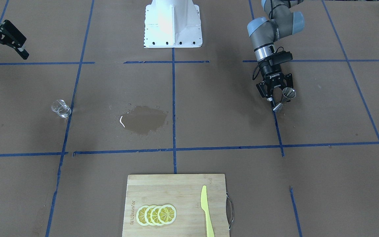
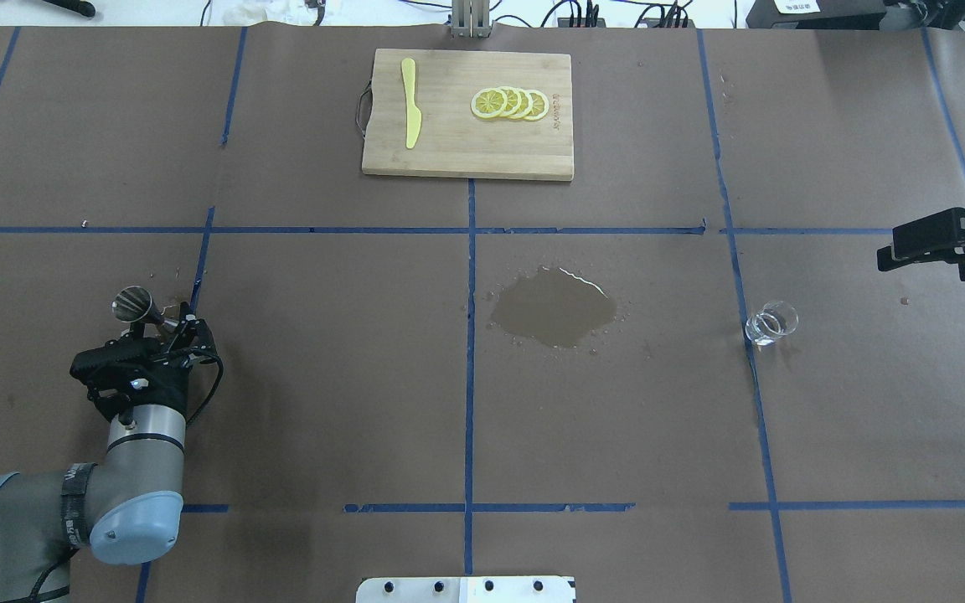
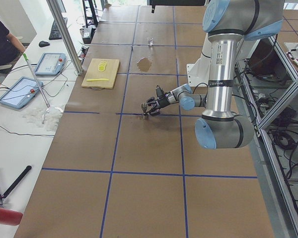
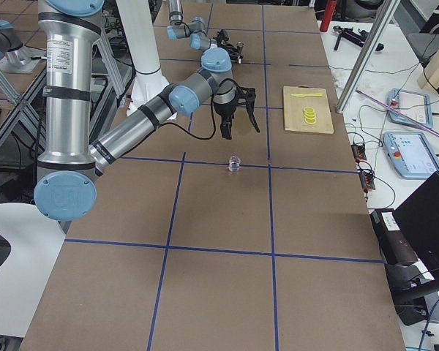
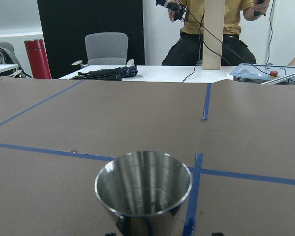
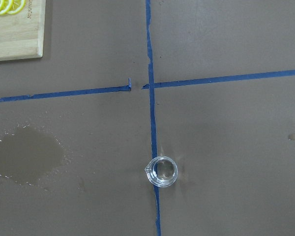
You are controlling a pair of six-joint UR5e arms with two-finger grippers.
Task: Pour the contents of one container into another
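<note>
Overhead view, clock directions. Brown paper-covered table [image 2: 323,377] with a grid of blue tape lines [image 2: 470,377].

The small clear glass cup [image 2: 771,324] stands upright on a tape line on the table's right side, at 3 o'clock from the wet dark puddle [image 2: 554,307] and apart from it. Nothing is touching the cup. The right wrist view looks straight down into it [image 6: 162,172].

The right claw [image 1: 10,57] is released and empty, with its fingers spread. It sits at about 2 o'clock from the cup, well apart, near the table's right edge.

The shiny steel hourglass-shaped jigger [image 2: 135,303] is far over on the left side, at 9 o'clock from the puddle and beside a tape line. It stands upright with its open cone up. The left wrist view shows the rim and inner wall close up [image 5: 143,189].

The left claw [image 1: 276,100] is low and reaches in from 6 o'clock, with its jaws on either side of the jigger's lower part. I cannot tell whether it is clenched on the jigger or slack. I also cannot tell whether the jigger's base touches the table.

The bamboo cutting board [image 2: 466,155] lies at 12 o'clock from the puddle, at the far edge. On it are overlapping lemon slices [image 2: 512,103] and, at 9 o'clock from them, a yellow plastic knife [image 2: 410,113].
</note>
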